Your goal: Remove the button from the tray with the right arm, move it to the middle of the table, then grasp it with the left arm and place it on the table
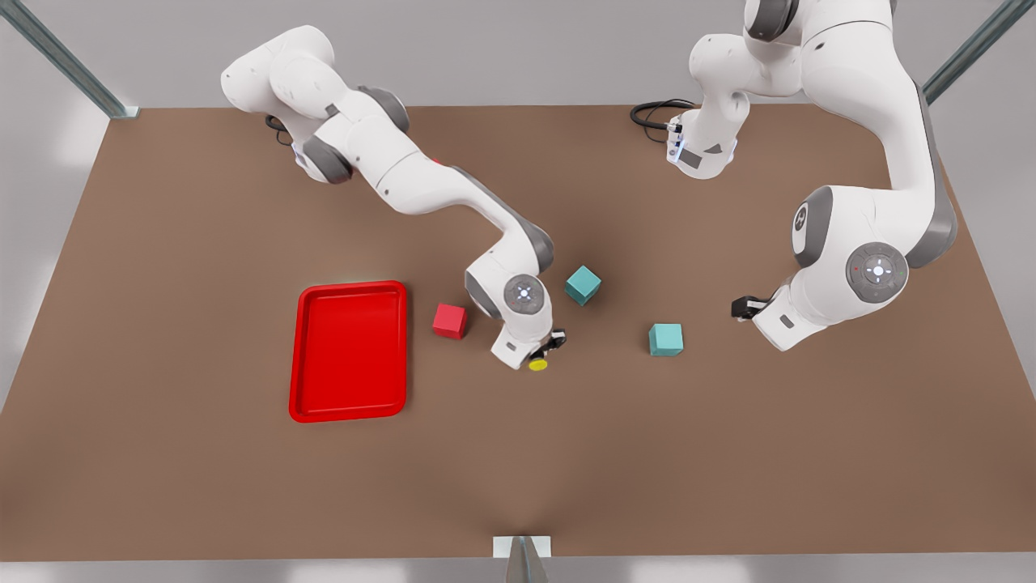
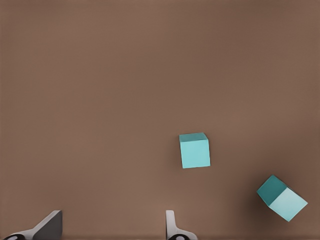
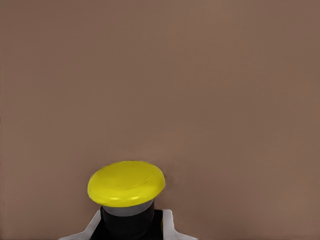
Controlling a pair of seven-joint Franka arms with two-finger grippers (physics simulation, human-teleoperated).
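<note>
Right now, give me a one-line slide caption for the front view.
Right gripper holds the button mid-table, clear of the tray; left gripper waits open beside the teal cubes.

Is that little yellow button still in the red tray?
Out. The right hand holds the button over the table, past the red cube from the tray.

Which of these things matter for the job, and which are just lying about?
In the job: button, held by the right gripper; red tray; left gripper, open, waiting; table.
Lying about: red cube; two teal cubes.
</note>
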